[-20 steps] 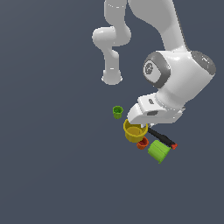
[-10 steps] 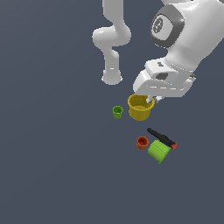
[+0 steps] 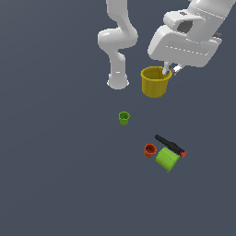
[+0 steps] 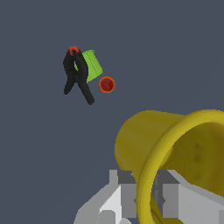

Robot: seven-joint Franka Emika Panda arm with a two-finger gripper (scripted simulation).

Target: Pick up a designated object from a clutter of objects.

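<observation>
Sitting furthest toward the exterior view's left, the tiny green cup (image 3: 124, 117) stood alone on the desk (image 3: 55, 175), and it appeared in that view only. Next came the orange-red cup (image 3: 150, 150), the lime-green cylinder (image 3: 167, 159) and the black clamp (image 3: 168, 145) lying close together, while above them the claw (image 3: 169, 70) pinched the rim of the yellow cup (image 3: 155, 82), lifted well clear of the desk. The wrist view showed a finger (image 4: 177, 199) inside the cup's mouth, though the rim cut off its tip.

Open floor all round — only the tiny green cup (image 3: 124, 118) and red-tipped black tool (image 3: 169, 145) cluster obstruct
</observation>
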